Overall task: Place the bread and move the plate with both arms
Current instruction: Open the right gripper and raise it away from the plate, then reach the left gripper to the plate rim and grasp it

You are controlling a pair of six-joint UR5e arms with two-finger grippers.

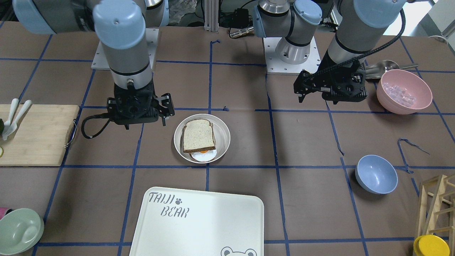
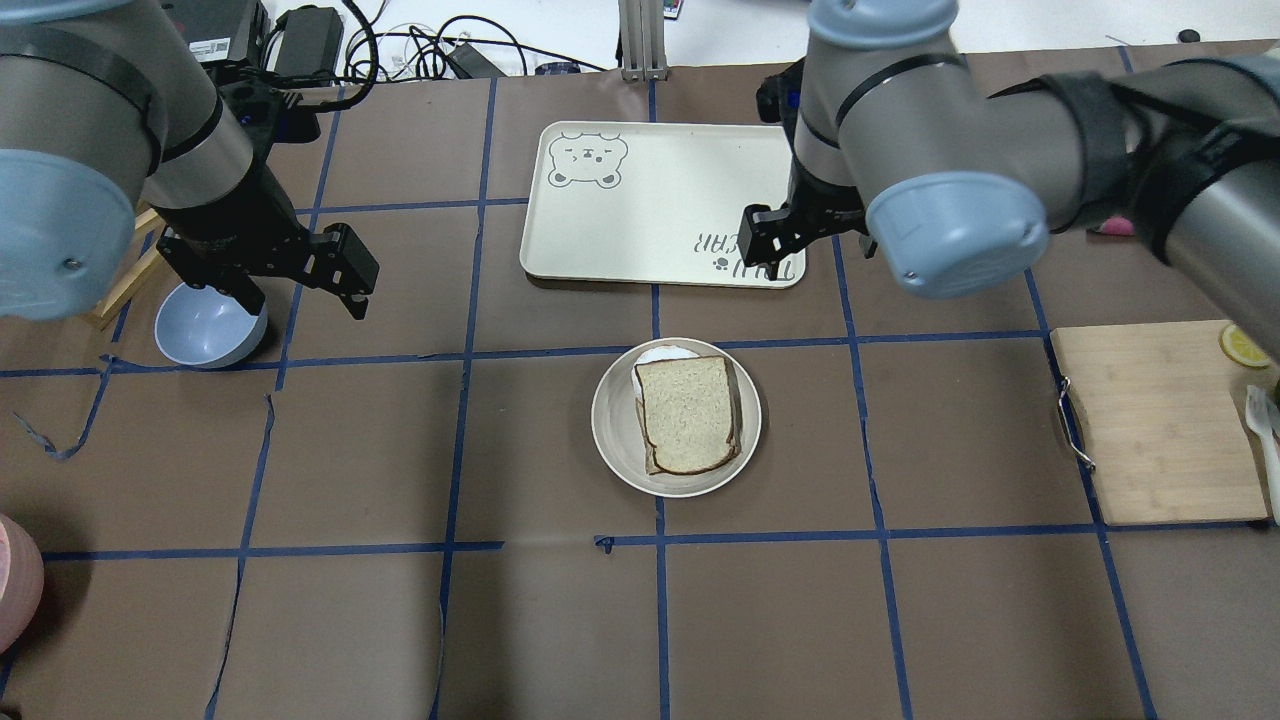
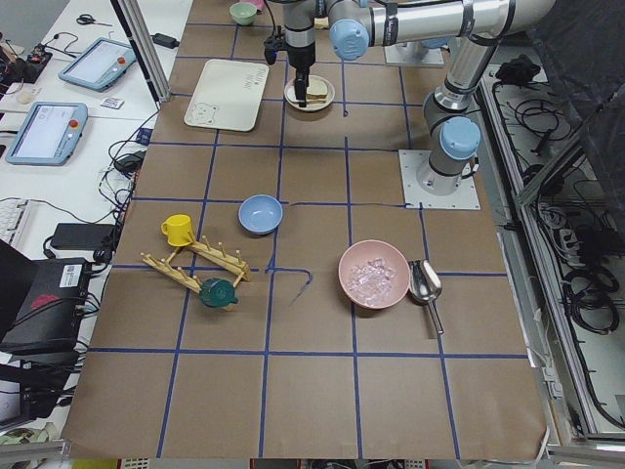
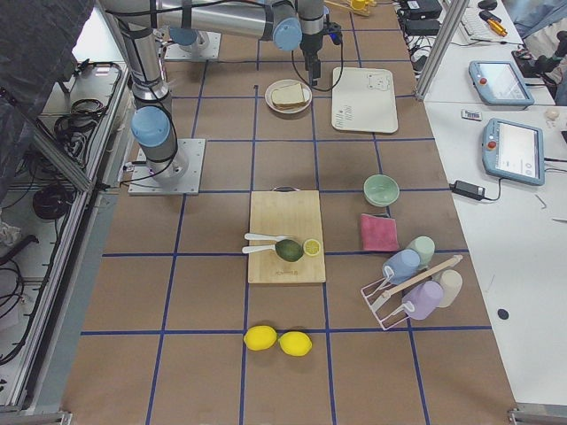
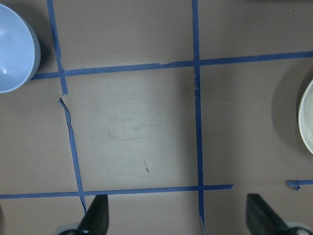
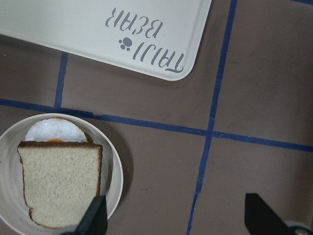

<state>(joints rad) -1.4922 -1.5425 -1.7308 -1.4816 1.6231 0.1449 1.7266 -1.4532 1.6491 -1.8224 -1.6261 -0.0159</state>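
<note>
The bread [image 1: 199, 136] is a speckled slice with a dark crust. It lies on the round cream plate [image 1: 223, 125] at the table's middle, over a fried egg [image 1: 203, 155]. Bread [image 2: 688, 412] and plate [image 2: 610, 420] also show in the overhead view. My right gripper [image 1: 165, 108] hangs open and empty beside the plate, to its right; its wrist view shows the bread [image 6: 58, 181] under one fingertip [image 6: 95, 218]. My left gripper [image 1: 300, 90] is open and empty, well away from the plate, near the blue bowl [image 2: 210, 325]. The plate's edge [image 5: 307, 117] shows in the left wrist view.
The white "TAIJI BEAR" tray [image 1: 199, 220] lies just beyond the plate. A pink bowl [image 1: 404, 91] and a metal scoop stand by my left arm. A wooden cutting board [image 1: 35, 135] is on my right. A green bowl [image 1: 19, 231] and a wooden rack [image 1: 437, 206] stand at the far corners.
</note>
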